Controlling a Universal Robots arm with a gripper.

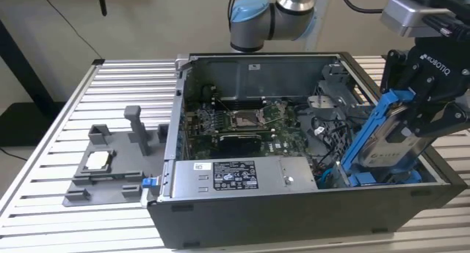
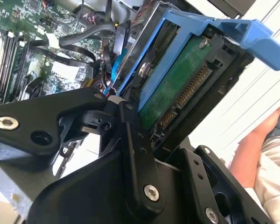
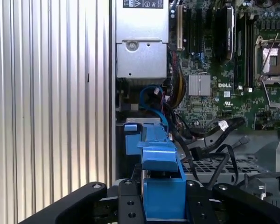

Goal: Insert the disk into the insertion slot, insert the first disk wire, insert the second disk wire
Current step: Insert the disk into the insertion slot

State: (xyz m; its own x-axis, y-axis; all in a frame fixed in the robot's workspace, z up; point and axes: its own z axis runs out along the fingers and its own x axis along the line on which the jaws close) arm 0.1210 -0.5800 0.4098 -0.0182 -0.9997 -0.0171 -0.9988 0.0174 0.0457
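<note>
Over the corner of the open computer case [image 1: 294, 214] at the exterior view's right, the disk [image 1: 393, 140] in its blue carrier stands tilted, its lower end at the mouth of the insertion slot [image 1: 382, 179] but, by the look of it, not seated. The claw [image 1: 419, 118] is clamped on the disk's upper part. The disk's connector [image 2: 186, 100] is bare in the second wrist view; black wires [image 2: 65, 48] lie loose over the motherboard [image 1: 242, 121]. Step one appears unfinished, and both wire steps are not yet done. The case sits on a slatted surface [image 1: 125, 82].
</note>
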